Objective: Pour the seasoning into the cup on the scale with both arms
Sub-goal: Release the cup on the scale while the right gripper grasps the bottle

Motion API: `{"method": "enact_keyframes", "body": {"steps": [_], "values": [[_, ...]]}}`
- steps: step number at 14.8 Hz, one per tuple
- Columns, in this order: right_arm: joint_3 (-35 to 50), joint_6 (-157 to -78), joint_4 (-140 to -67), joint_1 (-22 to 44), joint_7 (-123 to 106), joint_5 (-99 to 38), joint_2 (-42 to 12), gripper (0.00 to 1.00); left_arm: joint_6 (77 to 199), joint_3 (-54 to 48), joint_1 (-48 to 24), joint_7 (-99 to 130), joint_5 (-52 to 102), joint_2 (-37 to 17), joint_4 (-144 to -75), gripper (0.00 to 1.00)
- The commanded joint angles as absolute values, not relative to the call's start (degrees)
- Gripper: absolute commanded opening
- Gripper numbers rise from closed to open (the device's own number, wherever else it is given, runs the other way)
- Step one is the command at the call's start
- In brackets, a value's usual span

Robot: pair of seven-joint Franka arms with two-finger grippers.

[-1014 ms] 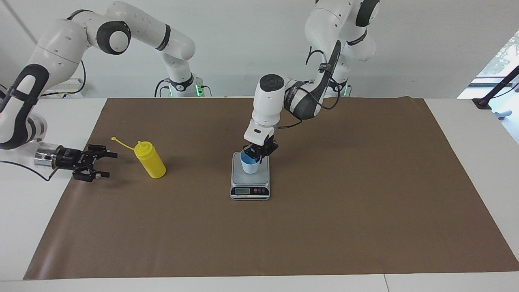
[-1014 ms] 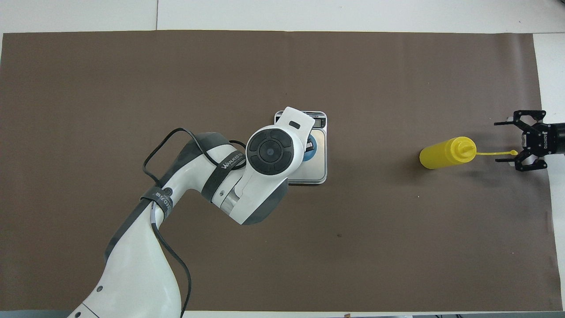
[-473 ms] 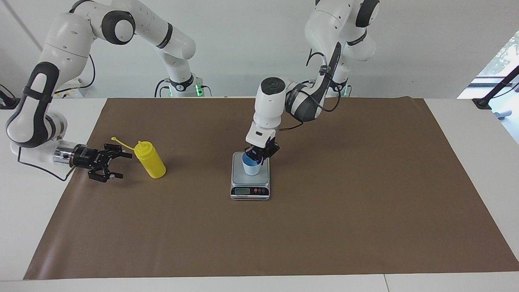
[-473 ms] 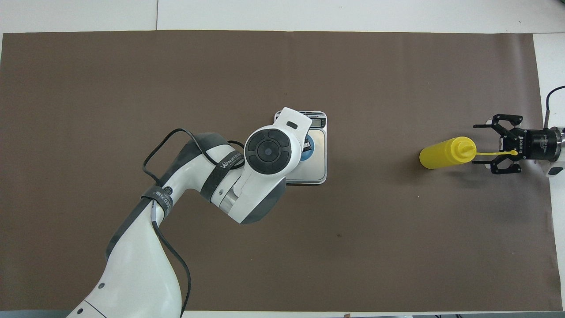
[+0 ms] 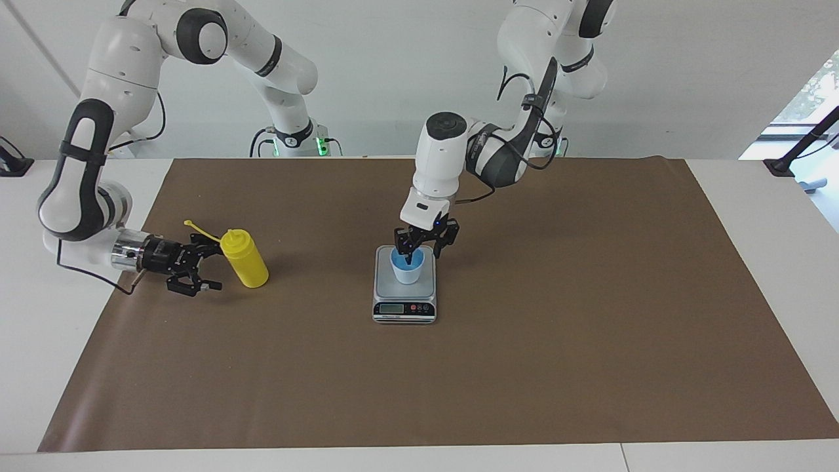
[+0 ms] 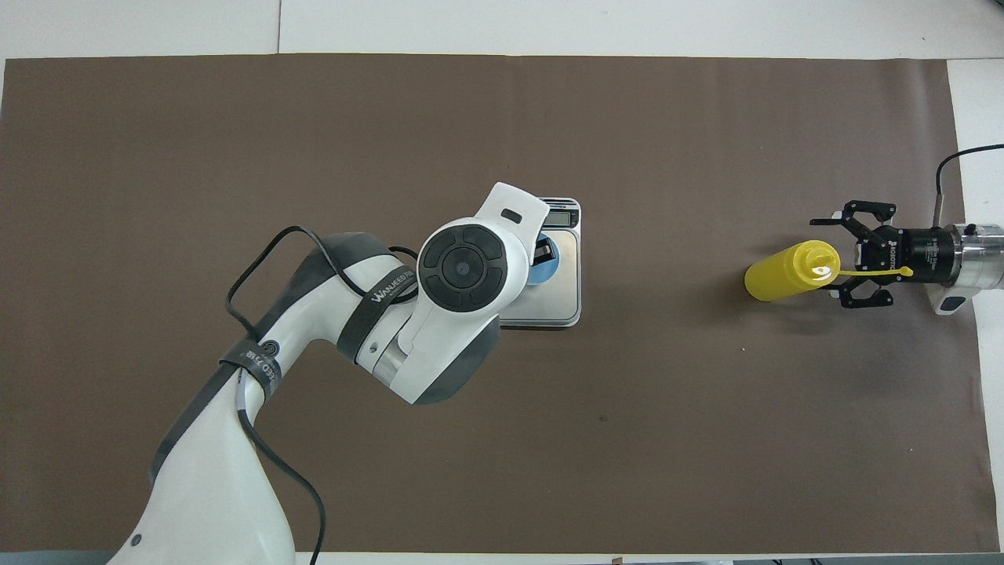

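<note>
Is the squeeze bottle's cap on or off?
Off: the yellow squeeze bottle stands upright, its tethered cap hanging out sideways on the strap.

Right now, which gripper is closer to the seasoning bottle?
Right. The right gripper is open right beside the seasoning bottle, level with its nozzle end. The left gripper is open over the cup on the scale, mid-table.

left gripper (image 5: 425,248) pointing straight down, fingers spread; right gripper (image 5: 204,265) reaching in level, fingers wide apart.
</note>
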State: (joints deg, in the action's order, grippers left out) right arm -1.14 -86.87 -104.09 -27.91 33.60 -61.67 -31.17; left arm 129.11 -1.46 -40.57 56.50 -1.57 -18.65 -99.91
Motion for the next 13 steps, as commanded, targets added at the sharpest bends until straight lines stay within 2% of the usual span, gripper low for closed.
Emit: {"method": "enact_keyframes", "body": {"steps": [1, 4, 7, 13], "values": [[-0.9, -88.9, -108.4, -28.1, 33.4, -63.2, -28.4, 1.00, 124.6, -1.4, -38.2, 54.6, -3.0, -11.2, -105.0, 1.00], [-0.9, -89.2, -109.2, -28.1, 33.3, -63.2, -28.1, 1.00, 123.4, -1.4, -36.0, 49.2, -3.0, -6.9, -109.4, 1.00], [-0.9, -89.5, -112.3, -28.1, 30.8, -63.3, -27.2, 1.00, 123.0, -1.4, -30.7, 39.9, -3.0, -3.6, -113.3, 1.00], [-0.9, -90.7, -114.1, -26.4, 30.2, -64.9, -26.7, 1.00, 119.9, -1.5, -17.2, 19.1, -2.5, -1.1, -113.4, 1.00]]}}
